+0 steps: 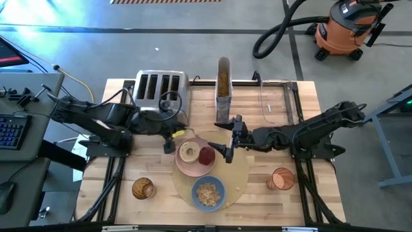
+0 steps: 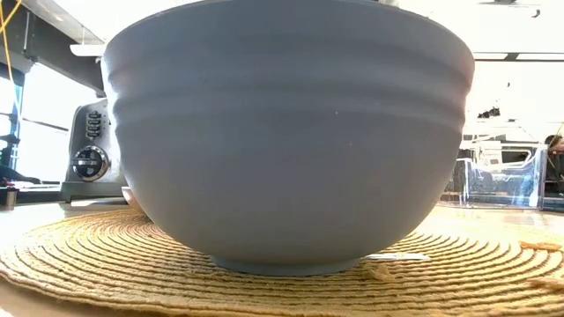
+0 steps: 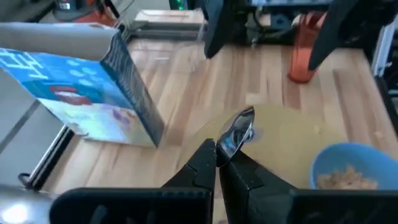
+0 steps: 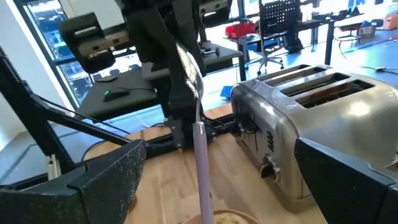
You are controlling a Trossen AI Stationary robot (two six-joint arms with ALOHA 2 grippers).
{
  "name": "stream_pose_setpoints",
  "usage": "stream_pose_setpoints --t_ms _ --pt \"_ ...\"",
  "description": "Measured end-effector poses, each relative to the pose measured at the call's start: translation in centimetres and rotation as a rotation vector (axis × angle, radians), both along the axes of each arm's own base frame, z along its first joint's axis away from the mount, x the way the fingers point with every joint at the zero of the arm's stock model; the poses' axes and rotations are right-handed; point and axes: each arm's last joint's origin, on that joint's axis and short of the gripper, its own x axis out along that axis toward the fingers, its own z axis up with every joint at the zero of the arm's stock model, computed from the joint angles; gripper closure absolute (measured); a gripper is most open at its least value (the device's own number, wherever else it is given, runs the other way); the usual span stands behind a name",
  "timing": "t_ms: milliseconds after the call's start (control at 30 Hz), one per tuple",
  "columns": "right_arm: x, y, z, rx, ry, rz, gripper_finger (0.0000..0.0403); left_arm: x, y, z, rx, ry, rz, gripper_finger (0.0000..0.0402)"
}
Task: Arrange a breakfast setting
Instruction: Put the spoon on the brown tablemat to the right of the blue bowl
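A round tan placemat [image 1: 239, 175] holds a pink plate [image 1: 193, 169] with a tan bagel [image 1: 188, 152] and a red fruit [image 1: 206, 155]. A blue bowl [image 1: 208, 192] of beige cereal flakes sits on the mat's near part [image 2: 291, 132]. My left gripper [image 1: 170, 144] is at the plate's left edge, shut on a small metal spoon [image 3: 239, 129]. My right gripper [image 1: 228, 149] hangs open and empty just right of the plate, facing the left one. In the right wrist view, its fingers [image 4: 99, 177] stand wide on either side of the spoon [image 4: 200, 155], which is farther off. My left gripper pinches the spoon between its two fingers just below the spoon's bowl [image 3: 227, 147]. The fingers come from the table's left and lie across the spoon. The spoon stands roughly upright and lifted clear, bowl up [image 4: 189, 59], handle [image 4: 202, 174] hanging below the fingers over the plate.
A steel four-slot toaster [image 1: 161, 90] stands at the far left and a tall blue cereal box [image 1: 223, 87] at the far middle. A clear tub [image 1: 277, 103] is at the far right. Glasses stand at the near left [image 1: 143, 188] and near right [image 1: 282, 178].
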Motion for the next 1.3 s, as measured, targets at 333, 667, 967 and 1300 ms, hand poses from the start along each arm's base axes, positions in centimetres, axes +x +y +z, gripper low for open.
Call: stream_pose_setpoints --t_ms 333,667,967,1300 --pt "0.2 -0.8 -0.2 -0.131 0.047 -0.007 0.0006 3.2 1.4 -0.8 0.033 -0.045 0.005 0.0399" --pt "0.2 -1.0 -0.6 -0.170 0.098 -0.027 0.0008 5.1 1.8 -1.6 0.045 -0.058 0.004 0.0399" --pt "0.1 -1.1 -0.9 -0.183 0.137 -0.052 0.0056 5.5 1.7 -1.4 0.038 -0.092 -0.014 0.0399" --pt "0.1 -1.1 -1.0 -0.159 0.140 -0.036 0.0149 5.7 1.6 -1.2 0.037 -0.123 -0.027 0.0399"
